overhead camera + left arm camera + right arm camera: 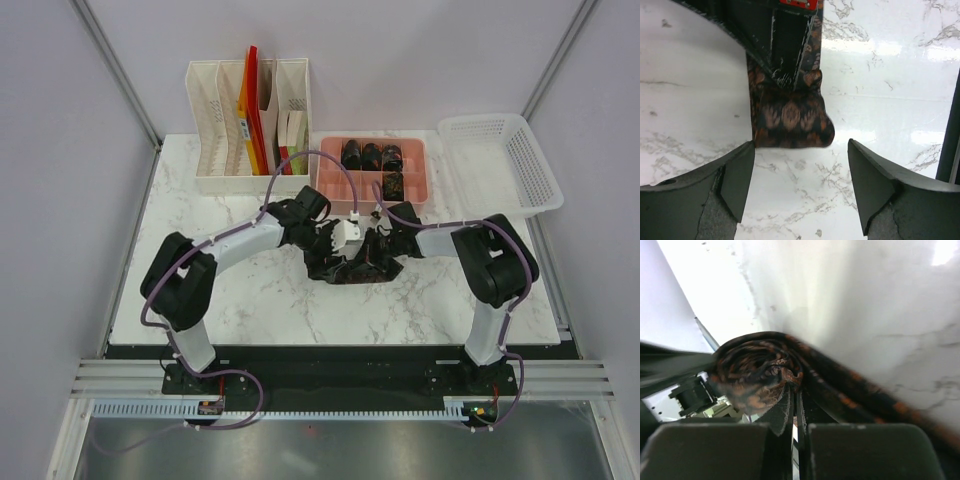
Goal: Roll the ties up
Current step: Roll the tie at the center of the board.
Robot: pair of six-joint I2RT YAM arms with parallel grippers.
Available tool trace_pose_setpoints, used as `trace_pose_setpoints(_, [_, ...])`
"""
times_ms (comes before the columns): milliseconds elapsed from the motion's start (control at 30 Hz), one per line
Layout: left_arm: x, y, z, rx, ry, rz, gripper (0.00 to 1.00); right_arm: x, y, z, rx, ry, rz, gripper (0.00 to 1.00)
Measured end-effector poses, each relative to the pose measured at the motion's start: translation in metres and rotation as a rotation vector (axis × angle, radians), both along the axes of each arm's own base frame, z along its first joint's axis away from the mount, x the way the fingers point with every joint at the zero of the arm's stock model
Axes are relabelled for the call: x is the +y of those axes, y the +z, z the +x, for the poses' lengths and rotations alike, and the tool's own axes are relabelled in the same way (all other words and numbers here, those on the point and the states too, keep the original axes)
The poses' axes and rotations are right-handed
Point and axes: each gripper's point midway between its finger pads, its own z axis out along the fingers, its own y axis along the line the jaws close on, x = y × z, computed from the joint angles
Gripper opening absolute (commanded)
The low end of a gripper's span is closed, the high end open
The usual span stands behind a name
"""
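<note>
The tie (pixel 350 265), a dark woven fabric with a fine reddish pattern, lay partly coiled near the middle of the marble-patterned table (pixel 250 300). My right gripper (pixel 794 412) was clenched on the coil's inner fold. My left gripper (pixel 799 165) stood spread wide, its wedge-shaped fingers just short of the tie's folded end. Four compact rolled ties (pixel 372 155) sat in the pink compartmented tray (pixel 322 180) behind.

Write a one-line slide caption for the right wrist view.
Right gripper pinching a partly coiled, reddish-patterned tie, with the marble table behind it.
</note>
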Motion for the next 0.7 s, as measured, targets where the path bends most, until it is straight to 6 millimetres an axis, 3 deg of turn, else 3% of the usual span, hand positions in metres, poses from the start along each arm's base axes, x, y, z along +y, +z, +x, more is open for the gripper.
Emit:
trace_pose_setpoints(167, [0.013,0.009,0.002,-0.033,0.030,-0.032,0.86,-0.003,-0.006,0.000,0.025,0.002,-0.015,0.00])
trace_pose_setpoints(367, [0.023,-0.014,-0.008,-0.040,-0.003,-0.027,0.90,-0.001,-0.006,0.002,0.035,0.014,-0.010,0.00])
trace_pose_setpoints(700, [0.014,-0.022,-0.001,-0.176,-0.135,-0.097,0.86,0.002,-0.006,0.001,0.031,0.024,-0.014,0.00])
